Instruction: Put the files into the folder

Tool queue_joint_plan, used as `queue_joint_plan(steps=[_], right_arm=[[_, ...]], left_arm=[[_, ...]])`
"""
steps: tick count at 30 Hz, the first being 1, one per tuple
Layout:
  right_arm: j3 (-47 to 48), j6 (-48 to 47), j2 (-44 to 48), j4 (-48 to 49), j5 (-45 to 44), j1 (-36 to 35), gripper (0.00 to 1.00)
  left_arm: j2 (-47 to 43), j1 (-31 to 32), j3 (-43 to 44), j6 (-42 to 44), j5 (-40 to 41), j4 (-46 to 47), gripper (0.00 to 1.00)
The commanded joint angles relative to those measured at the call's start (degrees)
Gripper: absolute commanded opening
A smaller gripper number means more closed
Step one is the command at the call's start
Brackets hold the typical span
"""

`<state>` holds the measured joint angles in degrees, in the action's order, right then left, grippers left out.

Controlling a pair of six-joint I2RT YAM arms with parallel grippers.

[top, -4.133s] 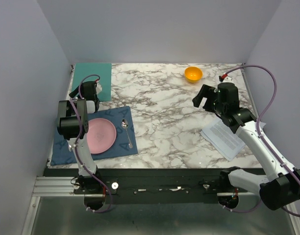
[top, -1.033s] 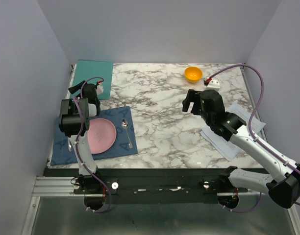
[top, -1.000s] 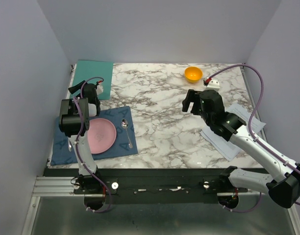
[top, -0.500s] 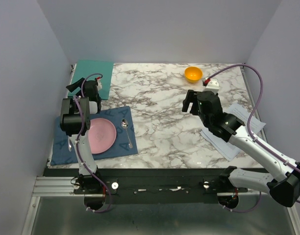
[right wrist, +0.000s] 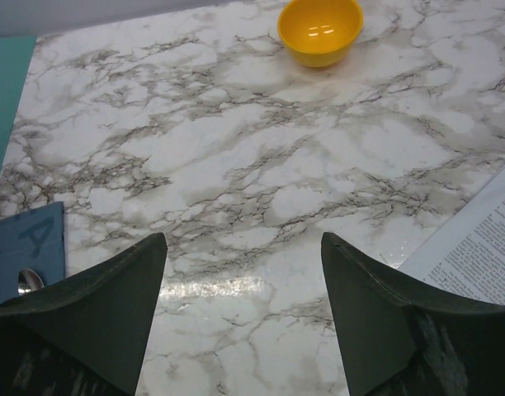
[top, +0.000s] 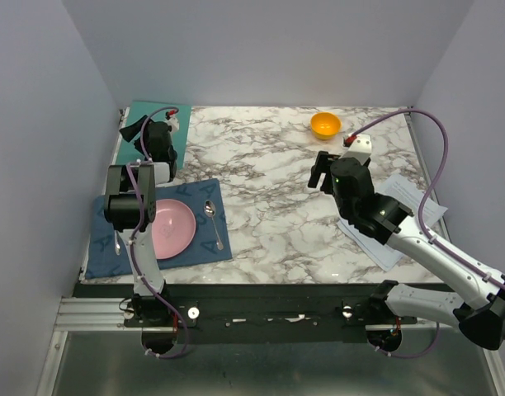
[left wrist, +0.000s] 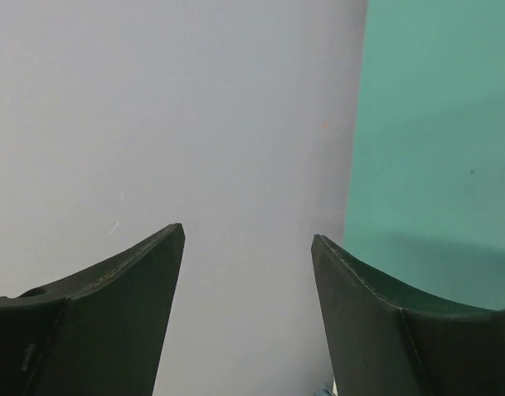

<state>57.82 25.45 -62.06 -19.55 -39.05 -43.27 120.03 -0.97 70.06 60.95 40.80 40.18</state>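
Top view: the folder [top: 181, 136] is lying flat in the upper left corner of the table [top: 261, 194]. The left arm is reaching over it, and the left gripper [top: 135, 128] is hanging above the folder's left part, close to the grey side wall [top: 54, 124]. Fingers look apart here, but they are small in this view.

The files [top: 405, 196] are sitting at the right edge of the frame, fanned slightly, with the right arm crossing over them. The right gripper [top: 321, 172] is hovering over bare marble just right of centre, well apart from the files and holding nothing.

An orange bowl [top: 325, 124] is sitting at upper centre-right. A blue placemat [top: 195, 241] at lower left is carrying a pink plate [top: 172, 228] and a spoon [top: 211, 219].

Left wrist view: the left gripper [left wrist: 248, 318] is showing both fingers [left wrist: 96, 322] spread wide with nothing between them. The folder [left wrist: 438, 124] is filling the right third of the frame and the wall [left wrist: 170, 124] the rest. The right-hand finger is sitting over the folder. Whether it is touching, I cannot tell.

Right wrist view: the right gripper [right wrist: 244, 326] is spread wide and empty, with marble showing in the gap. The files [right wrist: 479, 243] are peeking in at the right edge, and the bowl [right wrist: 320, 29] is at top centre-right. A folder corner [right wrist: 5, 91] is showing at upper left, with the placemat [right wrist: 25, 239] and the spoon's bowl [right wrist: 25, 280] at lower left.
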Motion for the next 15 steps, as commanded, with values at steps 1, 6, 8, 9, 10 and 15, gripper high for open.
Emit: queue_joint_plan(steps=[1, 6, 8, 9, 10, 15], right_arm=[[-0.3, -0.1, 1.0, 1.7, -3.7, -0.7, 0.84], [-0.8, 0.0, 1.2, 1.8, -3.4, -1.1, 0.85], [-1.1, 0.4, 0.8, 1.7, -3.1, -1.2, 0.85], [-1.4, 0.6, 0.7, 1.7, -3.1, -1.5, 0.85], [-1.6, 1.1, 0.6, 1.7, -3.1, -1.6, 0.85], [-2.4, 0.6, 0.0, 2.3, -3.9, -3.2, 0.85]], left_arm=[[-3.2, -0.2, -1.2, -1.9, -3.2, -2.2, 0.72], [-6.2, -1.9, -4.4, -5.6, -4.2, -7.3, 0.94], [-6.1, -3.6, 1.0, -18.9, -6.1, -25.3, 0.99], [-5.5, -6.3, 8.8, -23.7, -8.2, -32.8, 0.99], [-4.5, -7.4, 13.1, -28.7, -10.0, -46.5, 0.99], [2.8, -9.8, 32.1, -43.7, -18.4, -65.2, 0.99]])
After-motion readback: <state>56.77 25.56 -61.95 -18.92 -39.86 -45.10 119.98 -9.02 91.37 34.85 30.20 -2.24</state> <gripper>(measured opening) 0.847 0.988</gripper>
